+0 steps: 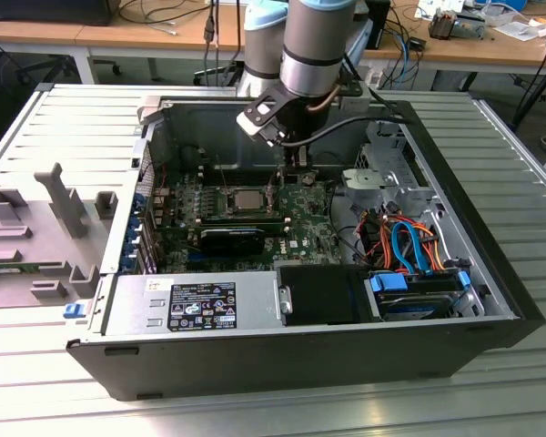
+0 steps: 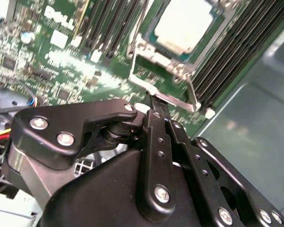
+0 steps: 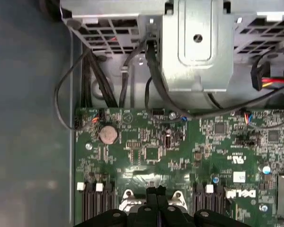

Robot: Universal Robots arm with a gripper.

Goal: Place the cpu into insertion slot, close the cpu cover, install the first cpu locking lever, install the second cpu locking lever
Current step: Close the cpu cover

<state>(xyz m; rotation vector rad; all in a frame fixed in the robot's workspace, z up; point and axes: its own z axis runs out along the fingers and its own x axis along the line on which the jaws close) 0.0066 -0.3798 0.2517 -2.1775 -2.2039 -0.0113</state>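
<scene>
The silvery-grey cpu (image 1: 247, 198) (image 2: 182, 23) lies flat in the insertion slot (image 1: 220, 208) on the green board. The cpu cover (image 2: 156, 56), a silvery frame, lies down around it, with the chip showing through its window. My gripper (image 1: 298, 173) (image 2: 153, 101) (image 3: 156, 190) hangs low over the board beside the socket, on the exterior view's right of it. Its black fingers are pressed together, and their tips hover a little way from the socket's metal edge. I cannot tell whether they pinch a thin lever wire there.
Long black memory slots (image 2: 227, 52) run beside the socket. A black card (image 1: 232, 238) stands in front of it. The case holds a power supply (image 1: 191, 305), a blue-bracketed drive (image 1: 419, 291), loose cables (image 1: 405, 241) and a metal cage (image 3: 194, 47). A grey fixture (image 1: 36, 237) sits outside.
</scene>
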